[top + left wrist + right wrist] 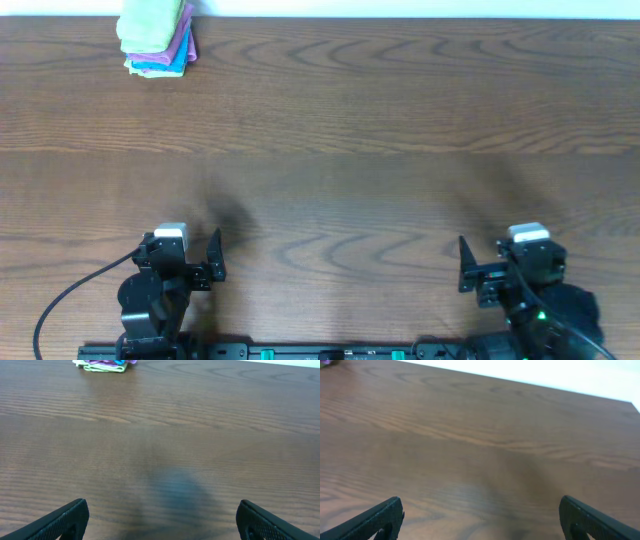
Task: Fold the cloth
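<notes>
The light green cloth (150,22) lies folded on top of a small stack at the far left edge of the table. The stack also shows at the top of the left wrist view, where a green layer (102,368) is visible. My left gripper (182,258) is open and empty near the front edge, far from the stack; its fingers frame bare wood in the left wrist view (162,520). My right gripper (497,262) is open and empty at the front right, over bare wood in its own view (480,520).
Under the green cloth in the stack are a purple-pink folded cloth (185,42) and a blue folded cloth (162,66). The dark wooden table (350,150) ends at a white strip along the far side. A black cable (70,290) runs at the front left.
</notes>
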Available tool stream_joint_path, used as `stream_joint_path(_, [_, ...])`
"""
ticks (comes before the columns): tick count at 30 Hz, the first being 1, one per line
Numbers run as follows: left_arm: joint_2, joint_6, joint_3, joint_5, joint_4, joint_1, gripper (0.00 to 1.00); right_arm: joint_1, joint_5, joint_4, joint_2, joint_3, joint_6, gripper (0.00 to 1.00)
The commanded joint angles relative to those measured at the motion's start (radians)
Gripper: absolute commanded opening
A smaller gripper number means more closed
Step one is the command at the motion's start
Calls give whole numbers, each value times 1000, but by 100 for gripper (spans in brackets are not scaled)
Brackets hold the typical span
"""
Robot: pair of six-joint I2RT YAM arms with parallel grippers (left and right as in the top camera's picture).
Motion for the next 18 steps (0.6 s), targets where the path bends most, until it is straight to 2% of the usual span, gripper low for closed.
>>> stream_joint_path(1, [-6,-11,-16,0,-1,6,95,-15,10,38,-62,-95,-6,99])
stream_joint_path(8, [-6,-11,-16,0,-1,6,95,-20,10,49,-176,-235,-7,99])
stream_joint_path(18, [-6,-11,-16,0,-1,6,95,-27,10,33,-178,-349,-7,99])
